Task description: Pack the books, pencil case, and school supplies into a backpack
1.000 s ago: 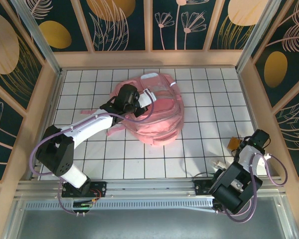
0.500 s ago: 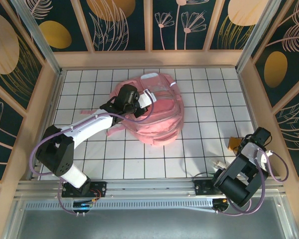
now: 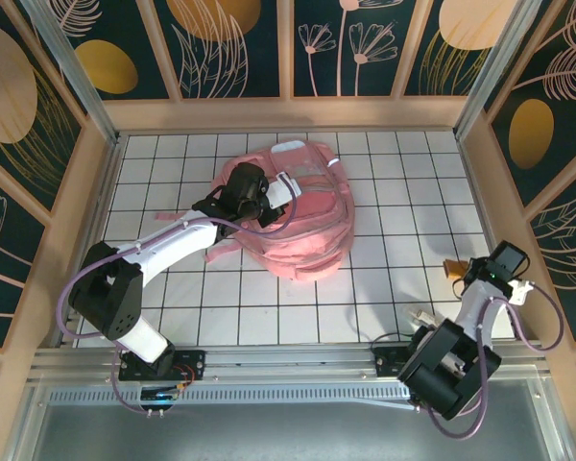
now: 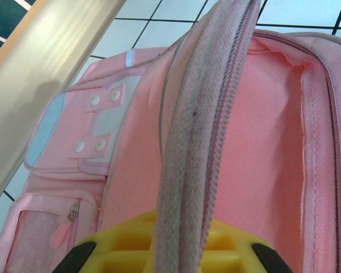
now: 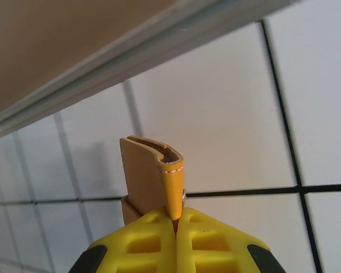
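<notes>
The pink backpack (image 3: 312, 226) lies at the table's middle, its main opening gaping in the left wrist view (image 4: 267, 142). My left gripper (image 3: 269, 204) is shut on the backpack's zipper edge (image 4: 187, 159), which runs up between the yellow fingers (image 4: 125, 250). Near the right wall, my right gripper (image 3: 464, 273) is shut on a small orange-yellow leather case. In the right wrist view the case (image 5: 150, 170) stands up out of the closed jaws (image 5: 176, 220), above the tiles. The books are out of view.
A wooden wall with a metal rail (image 5: 131, 62) runs close beside the right gripper. Wooden walls (image 3: 67, 221) fence the white tiled table (image 3: 403, 192) on the left, back and right. Loose pink straps (image 3: 226, 252) trail from the backpack's left side.
The right gripper has closed on the orange-yellow leather case, and its wrist has shifted slightly right and back. The left arm and backpack have not moved.
</notes>
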Motion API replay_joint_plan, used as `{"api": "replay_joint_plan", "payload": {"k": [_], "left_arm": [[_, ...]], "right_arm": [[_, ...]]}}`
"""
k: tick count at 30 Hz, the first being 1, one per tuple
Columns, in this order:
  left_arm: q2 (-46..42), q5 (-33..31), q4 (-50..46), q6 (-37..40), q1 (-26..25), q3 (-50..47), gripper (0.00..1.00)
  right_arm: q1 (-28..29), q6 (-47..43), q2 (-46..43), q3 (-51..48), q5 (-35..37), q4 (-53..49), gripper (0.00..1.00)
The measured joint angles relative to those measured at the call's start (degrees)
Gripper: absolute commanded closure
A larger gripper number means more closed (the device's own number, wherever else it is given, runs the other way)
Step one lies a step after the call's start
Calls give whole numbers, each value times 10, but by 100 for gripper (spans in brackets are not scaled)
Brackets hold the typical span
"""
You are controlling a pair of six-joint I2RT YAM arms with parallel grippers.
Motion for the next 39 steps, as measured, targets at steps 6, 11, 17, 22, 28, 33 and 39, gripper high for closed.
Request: {"api": "replay_joint_plan", "payload": {"k": [6, 11, 17, 22, 28, 33, 39], "left_arm": [[3, -13, -41, -11, 0, 49, 100], [14, -22, -73, -28, 0, 96, 100], [17, -24, -87, -56, 0, 111, 100], [17, -6, -86, -96, 0, 110, 100], [17, 51, -86, -167, 3, 109, 100], [17, 92, -59, -205, 3, 83, 100], [17, 107, -35, -241, 4, 63, 100]], "right_arm": [[178, -57, -33, 142, -14, -45, 100], [366, -88, 5, 245, -64, -53, 100], [565, -89, 98, 276, -172, -28, 100], [638, -65, 158, 302, -218, 4, 100], [650, 24, 192, 303, -212, 52, 100], [650, 124, 220, 295, -148, 59, 100], [666, 222, 264, 324, -67, 50, 100]]}}
